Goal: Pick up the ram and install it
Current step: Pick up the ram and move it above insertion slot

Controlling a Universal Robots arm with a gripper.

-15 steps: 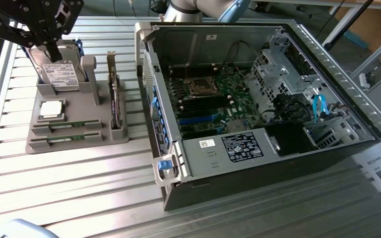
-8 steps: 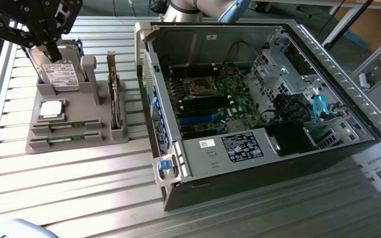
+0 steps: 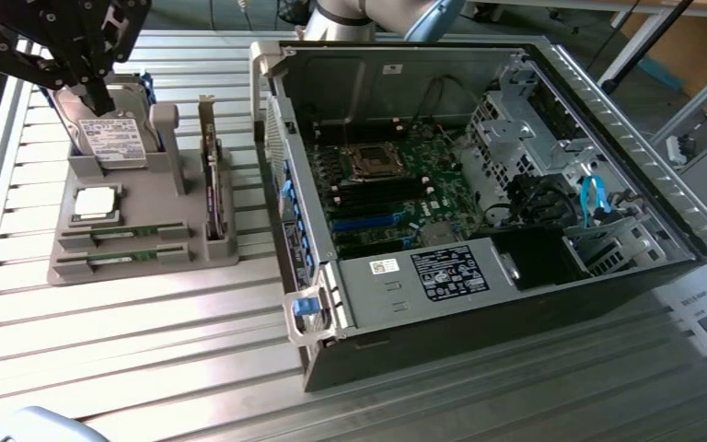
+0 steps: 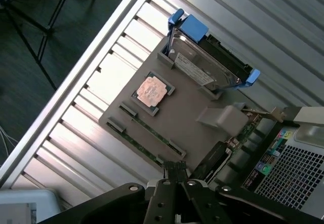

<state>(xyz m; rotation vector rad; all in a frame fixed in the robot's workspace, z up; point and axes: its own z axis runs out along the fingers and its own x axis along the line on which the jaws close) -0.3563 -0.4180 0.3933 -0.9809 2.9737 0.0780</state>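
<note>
Two green ram sticks stand on edge in slots at the front of a grey holder (image 3: 144, 212): one ram stick (image 3: 126, 234) (image 4: 152, 133) and its twin (image 3: 121, 261) (image 4: 132, 144) beside it. My black gripper (image 3: 93, 92) (image 4: 175, 169) hangs high above the holder, well apart from both sticks. Its fingers look pressed together with nothing between them. The open computer case (image 3: 477, 184) at the exterior view's right shows the motherboard's long memory slots (image 3: 366, 195) beside the processor socket.
The holder also carries a square processor chip (image 3: 96, 201) (image 4: 151, 90), the hard drive with blue rails (image 4: 207, 67) and a dark expansion card (image 3: 214, 184) (image 4: 212, 158) standing on edge. The ribbed metal table (image 3: 144, 331) runs around the holder and case.
</note>
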